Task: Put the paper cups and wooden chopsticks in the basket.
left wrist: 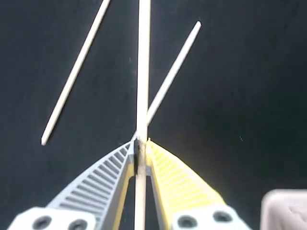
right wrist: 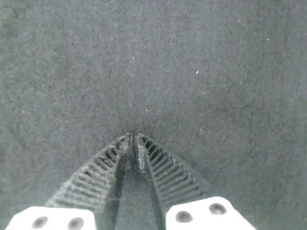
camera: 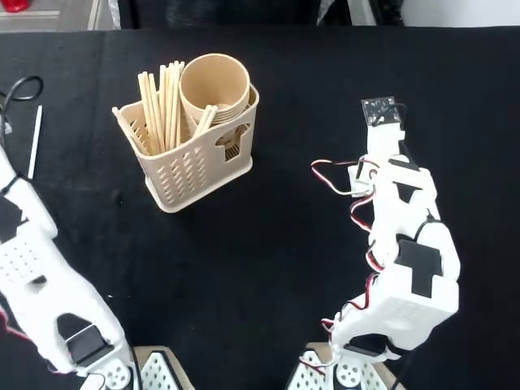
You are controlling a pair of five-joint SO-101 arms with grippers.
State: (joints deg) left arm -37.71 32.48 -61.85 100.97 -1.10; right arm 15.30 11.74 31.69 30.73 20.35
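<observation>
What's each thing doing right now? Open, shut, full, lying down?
basket: upright, partly full.
paper cups: stacked in the basket.
bundled chopsticks: standing in the basket.
left gripper: shut on a chopstick.
loose chopsticks: lying on the table.
right gripper: shut, empty.

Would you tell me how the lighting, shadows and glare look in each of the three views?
High view: even light, no glare; the pale basket stands out on the black cloth, where no shadow shows. Left wrist view: the chopstick in the left gripper is brightly lit against the cloth. Right wrist view: dim, flat light, the right gripper dark, no glare.
</observation>
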